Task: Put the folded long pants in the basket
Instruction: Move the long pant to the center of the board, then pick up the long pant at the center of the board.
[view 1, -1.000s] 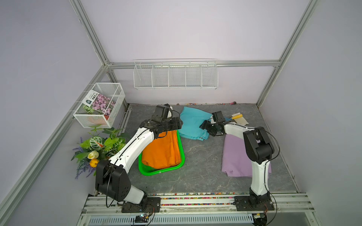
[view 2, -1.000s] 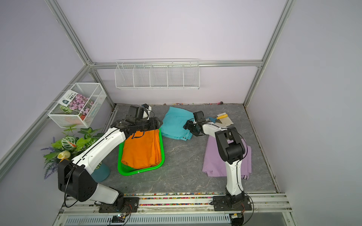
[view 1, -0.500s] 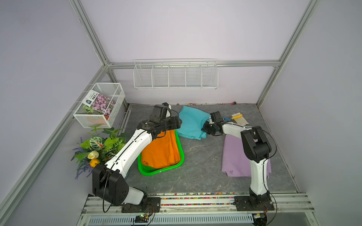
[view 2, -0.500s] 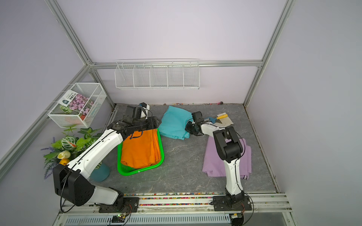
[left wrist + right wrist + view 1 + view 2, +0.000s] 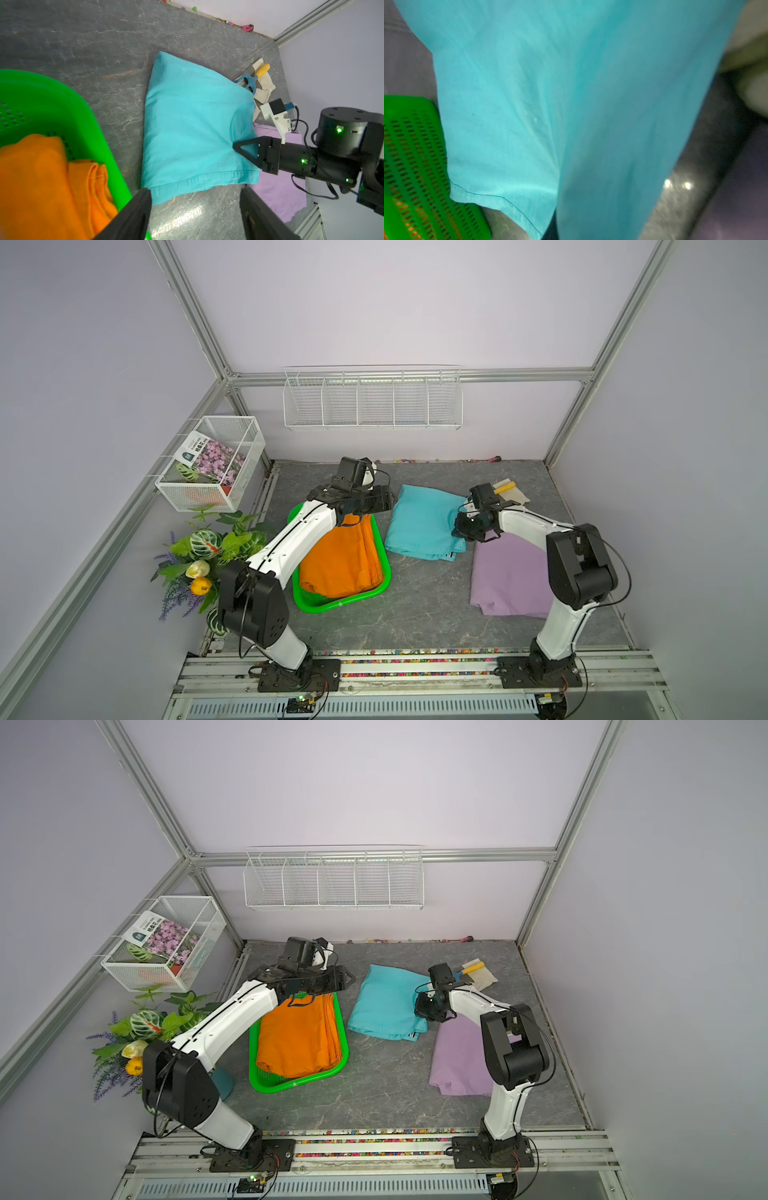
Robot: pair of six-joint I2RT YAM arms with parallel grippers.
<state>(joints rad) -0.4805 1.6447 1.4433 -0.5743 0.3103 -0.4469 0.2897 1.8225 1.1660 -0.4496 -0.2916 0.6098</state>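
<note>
There are three folded pants. The orange pants (image 5: 340,560) lie inside the green basket (image 5: 328,608) and fill most of it. The teal pants (image 5: 419,522) lie on the gray tabletop (image 5: 415,605) just beside the basket, on the side toward the right arm. The lilac pants (image 5: 507,576) lie on the tabletop too, farther from the basket, past the teal pants. The edges of these two meet.

There is one green basket, and only the orange pants are in it.

There are two claws. The left claw (image 5: 195,212) hangs over the far end of the basket, close to the teal pants. Its two fingers stand wide apart with nothing between them. The right claw (image 5: 239,146) is at the edge of the teal pants that is farthest from the basket. It is pinched tight on the cloth, and the cloth bunches up toward it. In the right wrist view the teal cloth fills most of the picture.

There are two white wire baskets up on the walls. The long one (image 5: 372,400) hangs on the back wall. The small one (image 5: 212,464) hangs on the side wall nearest the basket, and a card with pink flowers (image 5: 214,456) is in it. One bunch of flowers (image 5: 199,556) stands below it.

Far from the basket, beyond the teal pants, lie pale gloves (image 5: 515,495) with one yellow-handled tool (image 5: 503,488) on them.
</note>
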